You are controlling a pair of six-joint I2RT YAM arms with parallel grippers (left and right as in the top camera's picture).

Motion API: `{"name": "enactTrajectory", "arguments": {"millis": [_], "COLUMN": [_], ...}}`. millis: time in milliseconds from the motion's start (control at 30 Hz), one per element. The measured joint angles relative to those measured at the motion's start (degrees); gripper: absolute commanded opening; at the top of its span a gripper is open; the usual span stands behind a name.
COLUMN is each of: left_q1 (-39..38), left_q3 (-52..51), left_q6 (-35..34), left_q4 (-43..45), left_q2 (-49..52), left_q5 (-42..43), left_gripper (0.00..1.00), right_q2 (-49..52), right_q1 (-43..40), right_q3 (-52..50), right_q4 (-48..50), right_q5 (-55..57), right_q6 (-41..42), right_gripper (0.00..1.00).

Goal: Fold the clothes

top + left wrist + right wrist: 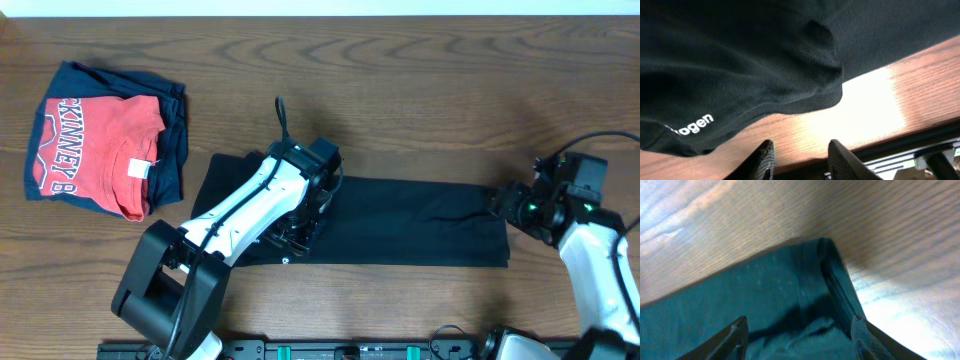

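The black shirt (pixel 420 225) lies as a long folded strip near the worktop's (pixel 400 80) front edge; the left gripper (pixel 800 157) is at its front hem, jaws apart, grasping nothing; the right gripper (pixel 799 335) is over its right end, jaws wide apart; much wood shows behind.

— What sort of place are we looking at?
— A robotics lab bench, we'd say: a left arm (pixel 250 205) and a right arm (pixel 600 265) on a rail (pixel 330 351) at the edge of a plain wooden table (pixel 420 60), with a cable (pixel 281 118) trailing.
— And we see a black shirt (pixel 420 225) and folded garments (pixel 100 140) laid on it.
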Motion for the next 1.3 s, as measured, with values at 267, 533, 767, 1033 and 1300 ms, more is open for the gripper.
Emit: {"name": "enactTrajectory", "arguments": {"millis": [267, 533, 767, 1033, 1300], "left_q1": [0.0, 0.7, 6.1, 10.4, 11.0], "left_q3": [0.0, 0.0, -0.1, -2.8, -10.8], "left_q6": [0.0, -0.2, -0.2, -0.2, -0.2], "left_q4": [3.1, 3.4, 3.7, 7.8, 14.6], "left_q2": [0.0, 0.0, 0.0, 0.0, 0.0], "left_q5": [-1.0, -8.1, -9.9, -7.9, -6.1], "left_gripper": [0.46, 0.54, 0.63, 0.69, 0.71], "right_q2": [8.5, 10.6, 4.7, -0.7, 1.1], "right_q1": [2.6, 2.5, -1.4, -1.6, -1.6], "right_q3": [0.0, 0.0, 0.0, 0.1, 0.1], "right_q4": [3.9, -1.4, -4.8, -4.7, -3.5], "right_q5": [-1.0, 4.5, 9.9, 10.1, 9.2], "right_q6": [-0.7, 2.0, 6.3, 5.2, 4.1], "right_gripper": [0.33, 0.01, 0.12, 0.57, 0.59]}}
